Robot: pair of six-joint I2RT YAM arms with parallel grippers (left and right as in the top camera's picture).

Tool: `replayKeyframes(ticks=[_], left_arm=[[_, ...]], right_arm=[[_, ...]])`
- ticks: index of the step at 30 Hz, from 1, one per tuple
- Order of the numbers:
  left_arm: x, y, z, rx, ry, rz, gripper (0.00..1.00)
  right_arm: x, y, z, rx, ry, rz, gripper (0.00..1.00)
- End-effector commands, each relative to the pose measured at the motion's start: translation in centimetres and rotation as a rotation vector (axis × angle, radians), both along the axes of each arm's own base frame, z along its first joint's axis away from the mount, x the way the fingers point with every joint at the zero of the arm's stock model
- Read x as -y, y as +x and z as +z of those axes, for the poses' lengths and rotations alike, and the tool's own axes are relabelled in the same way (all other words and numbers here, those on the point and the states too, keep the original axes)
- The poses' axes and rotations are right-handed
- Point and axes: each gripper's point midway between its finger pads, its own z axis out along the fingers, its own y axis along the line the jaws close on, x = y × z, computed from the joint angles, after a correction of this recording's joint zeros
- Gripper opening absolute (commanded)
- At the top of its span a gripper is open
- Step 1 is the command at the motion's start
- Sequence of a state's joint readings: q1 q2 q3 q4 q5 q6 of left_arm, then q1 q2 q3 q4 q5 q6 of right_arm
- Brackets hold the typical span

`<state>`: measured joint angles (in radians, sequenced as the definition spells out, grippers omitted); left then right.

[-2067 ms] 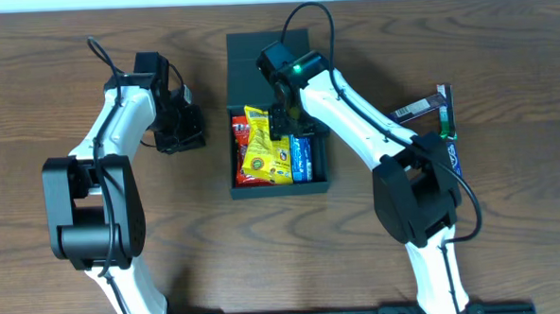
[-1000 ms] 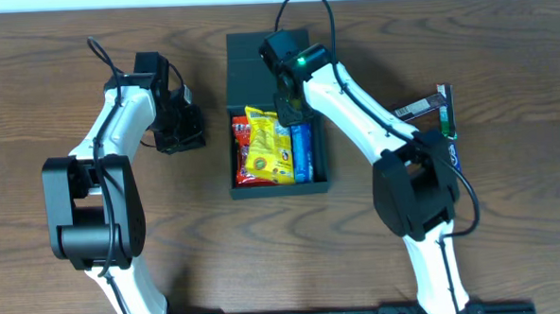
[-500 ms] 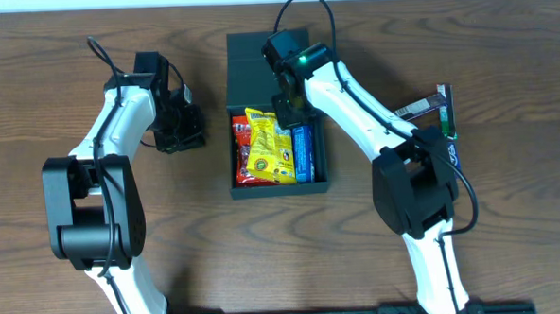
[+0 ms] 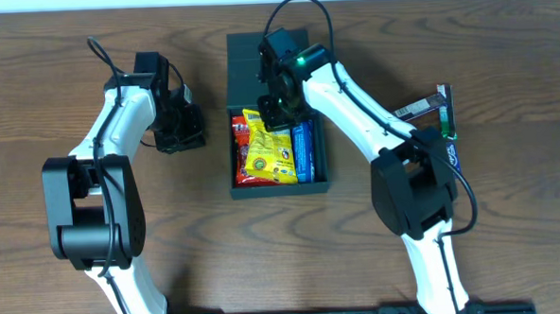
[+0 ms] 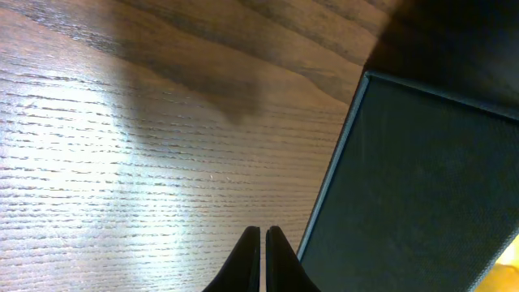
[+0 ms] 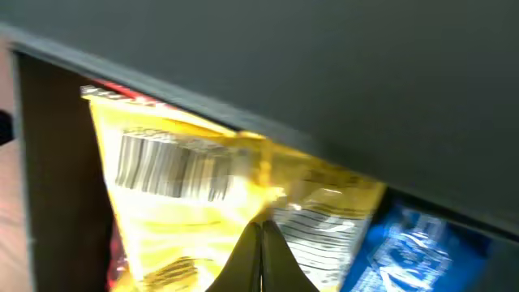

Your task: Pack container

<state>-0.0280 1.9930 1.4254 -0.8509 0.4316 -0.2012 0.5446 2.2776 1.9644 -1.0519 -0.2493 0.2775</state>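
The dark teal-green container (image 4: pixel 243 182) lies at mid-table with its flap lid (image 4: pixel 248 68) folded open toward the back. Inside lie a yellow packet (image 4: pixel 268 148), a red packet (image 4: pixel 240 140) and a blue packet (image 4: pixel 304 156). My right gripper (image 4: pixel 276 107) is shut and empty, hovering over the yellow packet (image 6: pixel 178 203) just at the lid's hinge edge (image 6: pixel 324 65); the blue packet (image 6: pixel 405 251) is to its right. My left gripper (image 4: pixel 186 133) is shut and empty over bare wood, left of the container, whose dark lid (image 5: pixel 422 178) fills the right of its wrist view.
Loose snack packets lie on the table at the right: a dark brown bar (image 4: pixel 418 106), a green one (image 4: pixel 446 117) and a blue one (image 4: pixel 453 156), beside the right arm's elbow. The wooden tabletop (image 5: pixel 122 162) spreads to the left of the container.
My right gripper has shifted a little to the left and back, from above the blue packet's edge to the box's back edge by the lid. The left arm has not moved.
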Motion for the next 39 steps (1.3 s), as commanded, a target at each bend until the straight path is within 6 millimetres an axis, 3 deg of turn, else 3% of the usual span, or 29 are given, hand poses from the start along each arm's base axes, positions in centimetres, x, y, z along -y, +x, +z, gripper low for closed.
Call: replayKeyframes(ticks=[1,17,24,28,33,36,39], left_arm=[[0.7,1.0,1.7,0.059,-0.042,-0.023,0.06],[2.3,0.9,1.9,0.063,-0.068,-0.047,0.06],[2.6,0.8,1.9,0.063,-0.069,-0.056,0.06],[2.6,0.8,1.9,0.063,-0.068,-0.056,0.06],[2.6,0.8,1.9,0.063,-0.068,-0.056,0.06],[2.6,0.9,1.9,0.065,-0.068,-0.056,0.06],[2.6,0.9,1.9,0.067,-0.068,-0.056,0.06]], right_arm=[[-2.2,-1.2,0.4,-0.01,0.051,0.067,0.02],[-6.1,-4.0,-0.4,-0.025,0.087,0.189,0.02],[-6.2,-4.2,0.2,-0.02,0.09,0.195,0.01],[-5.0,-2.9,3.2,0.036,0.11,0.177,0.02],[0.1,-0.2,7.9,0.207,-0.026,0.08,0.01],[3.2,0.3,7.4,0.2,-0.127,0.033,0.01],[4.8,-0.4,5.0,0.113,-0.171,0.021,0.01]])
